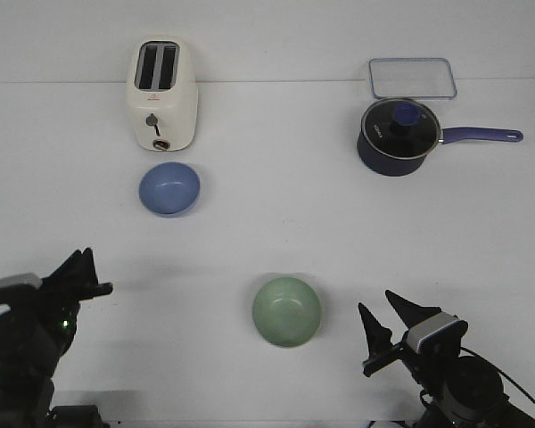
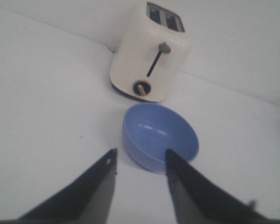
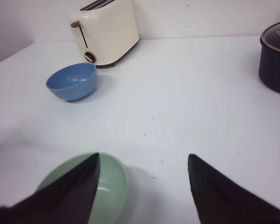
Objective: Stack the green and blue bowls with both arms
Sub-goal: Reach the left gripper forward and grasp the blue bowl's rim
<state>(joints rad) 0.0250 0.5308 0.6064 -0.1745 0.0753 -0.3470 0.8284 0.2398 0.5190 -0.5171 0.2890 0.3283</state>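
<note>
The periwinkle blue bowl [image 1: 169,189] stands upright on the white table just in front of the toaster; it also shows in the left wrist view [image 2: 159,135] and the right wrist view [image 3: 72,81]. The sage green bowl [image 1: 287,311] stands near the front middle and shows in the right wrist view [image 3: 112,189], partly behind one finger. My left gripper [image 1: 91,272] [image 2: 140,156] is open and empty, short of the blue bowl. My right gripper [image 1: 381,314] [image 3: 143,161] is open and empty, just right of the green bowl.
A cream toaster [image 1: 162,94] stands at the back left. A dark blue lidded saucepan [image 1: 397,135] with its handle pointing right stands at the back right, with a clear lidded box [image 1: 412,78] behind it.
</note>
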